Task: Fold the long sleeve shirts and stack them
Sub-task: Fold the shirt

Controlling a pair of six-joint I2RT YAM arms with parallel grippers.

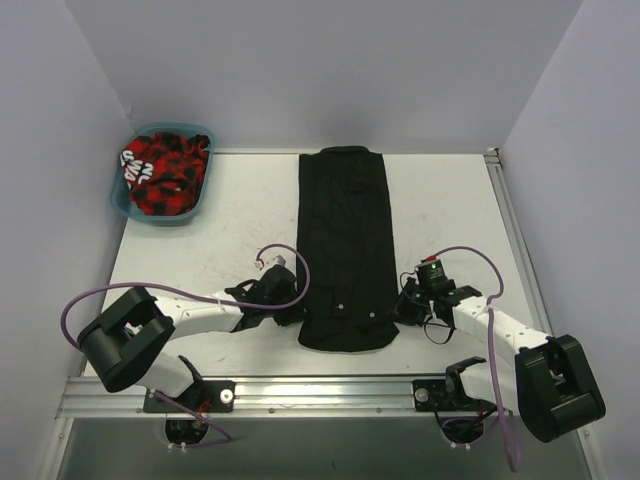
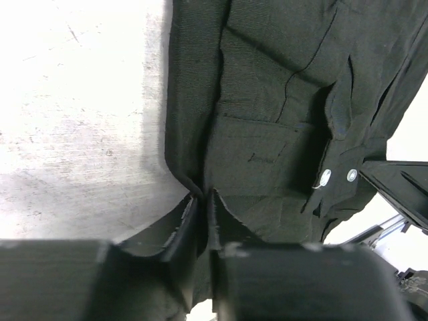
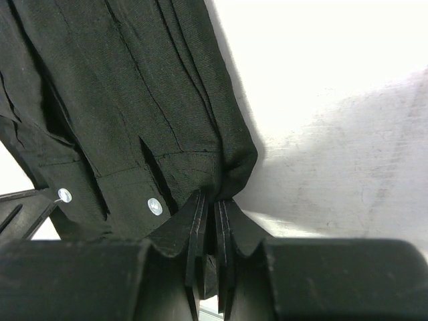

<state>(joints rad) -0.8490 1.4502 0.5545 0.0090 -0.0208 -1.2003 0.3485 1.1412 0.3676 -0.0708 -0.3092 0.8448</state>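
Note:
A black long sleeve shirt (image 1: pixel 345 240) lies as a long narrow strip down the middle of the table, collar end far, hem end near. My left gripper (image 1: pixel 300 318) sits at its near left corner. In the left wrist view the jaws (image 2: pixel 202 195) are shut on a raised fold of the black cloth (image 2: pixel 267 100). My right gripper (image 1: pixel 400 310) sits at the near right corner. Its jaws (image 3: pixel 210 198) pinch the shirt's bunched edge (image 3: pixel 120 87). Pale buttons (image 3: pixel 154 206) show close to the fingers.
A teal basket (image 1: pixel 125 205) at the far left corner holds a red and black patterned cloth (image 1: pixel 165 172). Bare white table (image 1: pixel 220 230) lies either side of the shirt. A metal rail (image 1: pixel 330 392) runs along the near edge.

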